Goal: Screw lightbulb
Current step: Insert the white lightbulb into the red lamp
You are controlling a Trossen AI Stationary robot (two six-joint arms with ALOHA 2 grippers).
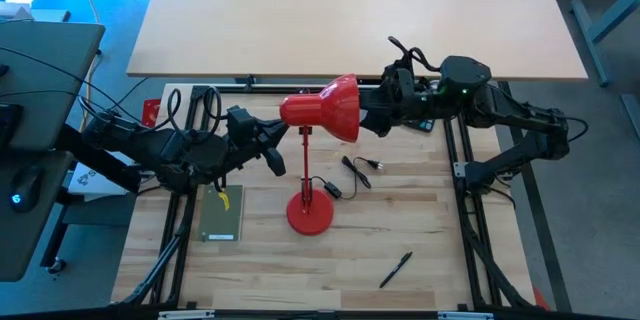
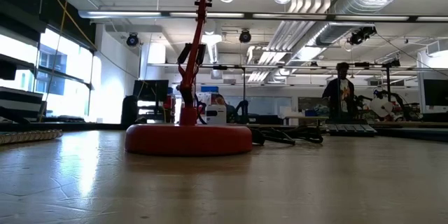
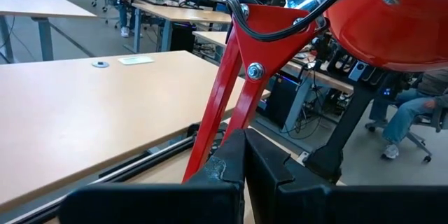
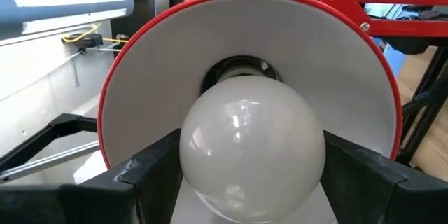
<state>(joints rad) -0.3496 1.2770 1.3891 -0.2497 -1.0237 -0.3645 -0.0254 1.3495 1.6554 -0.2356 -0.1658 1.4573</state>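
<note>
Inside the red lamp shade (image 4: 245, 63), the right gripper (image 4: 245, 175) grasps the lightbulb (image 4: 252, 150). Left of it, the left gripper (image 3: 245, 175) is clenched beside the lamp arm (image 3: 224, 105).

Glossy white lightbulb (image 4: 252, 150); red desk lamp (image 1: 322, 110), its shade white inside; black pen (image 1: 395, 270); pale wood-grain table (image 1: 400, 230); olive-green booklet (image 1: 222, 215).

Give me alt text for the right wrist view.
A white lightbulb sits between the right hand's two dark fingers, its base at the socket inside the red lamp shade. The shade's white interior fills most of the frame.
</note>
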